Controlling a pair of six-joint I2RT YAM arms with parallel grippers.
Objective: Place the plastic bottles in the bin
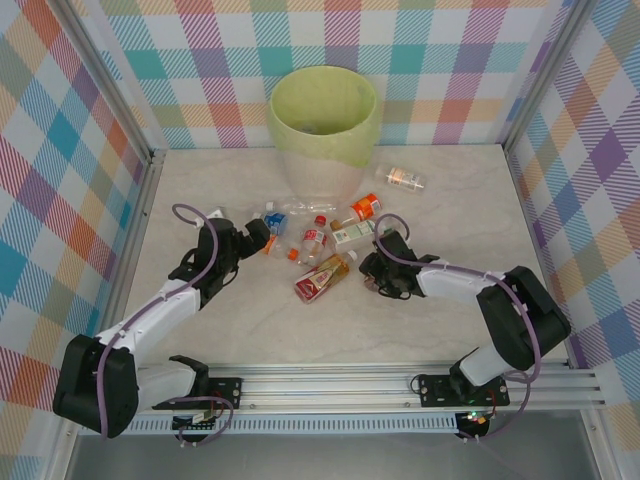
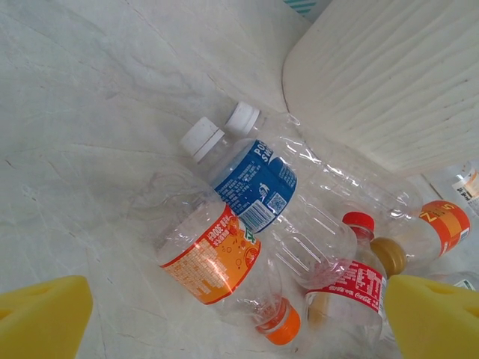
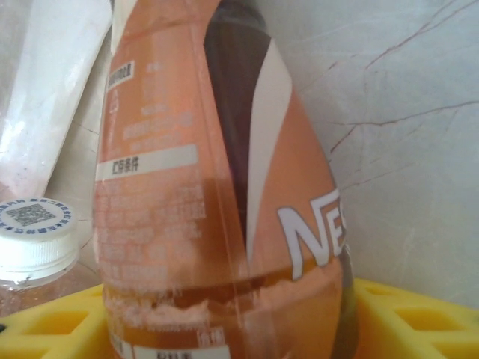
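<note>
left side: left arm reaches from the near edge toward the middle of the worktop point(image 1: 250, 320). left fingers point(image 2: 41, 318) stand wide apart, nothing between them, hovering at the left end of the heap of plastic bottles point(image 1: 315, 245).

under them in the left wrist view, left to right: orange-label bottle point(image 2: 213, 254) lying with its orange cap toward the camera; blue-label bottle point(image 2: 251, 183) with a white cap, touching it on the far side; red-label bottle point(image 2: 348, 288) with a red cap just beside them. another clear bottle with an orange band point(image 2: 441, 224) lies against the foot of the bin.

centre, far: bin point(image 1: 320, 170), round cream tub with a yellow-green liner, standing upright at the far edge of the worktop, with the heap just near of it.

right of centre: right fingers point(image 3: 45, 329) sit on either side of an orange-brown bottle point(image 3: 217, 187) with white lettering. cannot tell whether they are clamped on it. a white cap point(image 3: 34, 235) lies just left of it.

far right: one lone bottle point(image 1: 404, 179) lies beside the bin, apart from the heap.
</note>
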